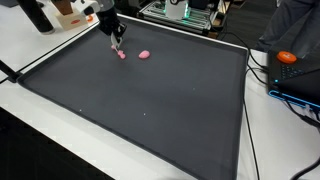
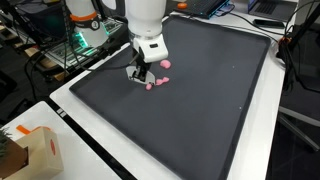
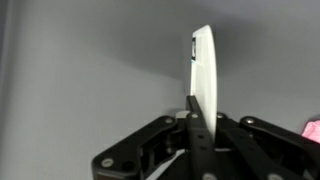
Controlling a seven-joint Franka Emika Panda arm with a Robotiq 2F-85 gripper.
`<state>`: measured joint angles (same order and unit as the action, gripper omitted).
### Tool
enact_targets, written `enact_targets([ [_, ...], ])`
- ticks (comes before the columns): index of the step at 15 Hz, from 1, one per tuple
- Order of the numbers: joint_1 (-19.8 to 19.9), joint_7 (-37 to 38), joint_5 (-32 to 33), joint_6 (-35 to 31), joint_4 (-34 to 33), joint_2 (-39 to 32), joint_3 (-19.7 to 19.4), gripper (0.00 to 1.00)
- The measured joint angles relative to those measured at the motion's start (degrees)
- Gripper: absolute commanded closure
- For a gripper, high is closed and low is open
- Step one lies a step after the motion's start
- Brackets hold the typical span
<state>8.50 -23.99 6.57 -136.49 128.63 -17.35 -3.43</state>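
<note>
The white desk (image 1: 30, 130) carries everything, and most of its top is covered by a big dark mat (image 1: 150, 110) with a pale border. The jaws hang over this mat, near one of its edges and well apart from its middle. Above the jaws stands the robot arm (image 2: 145, 20), white, coming straight down to them. Well apart from the jaws, on the bare part of the desk beyond the mat's corner, lies a cream-coloured box (image 2: 35, 150). Behind the jaws, off the mat, stands some equipment with a green light (image 1: 180, 12). Far to the side of the jaws, past the opposite edge of the mat, sits an orange thing (image 1: 287, 57) among cables.

In the wrist view the jaws are closed toward the middle, and a thin white piece (image 3: 203, 80) rises from between them. It is seen from its edge and has a small dark mark near its top. The jaws seem to grip it. In one exterior view this piece is hard to make out.

Just beside the tips of the jaws a small pink piece (image 2: 150, 86) lies on the mat. Whether it touches them I cannot tell. It appears directly under the jaws in an exterior view (image 1: 121, 54). A second pink piece (image 1: 144, 55) lies near, a little more to the side of the jaws and apart from them. In the wrist view a bit of pink (image 3: 312, 128) shows at the border of the picture, beside the jaws.
</note>
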Motion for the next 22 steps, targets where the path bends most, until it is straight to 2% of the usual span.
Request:
enact_targets([
  [8,0.17,-0.06,0.5,2.02,3.09,2.73,-0.47,0.99],
  [13,-0.74,-1.17,0.41,1.82,6.85,9.59,0.98,0.99],
  [18,-3.63,-0.79,-0.16,1.79,8.7,17.58,2.44,0.99],
  [22,-7.19,3.33,1.16,1.83,8.64,20.17,4.6,0.99],
])
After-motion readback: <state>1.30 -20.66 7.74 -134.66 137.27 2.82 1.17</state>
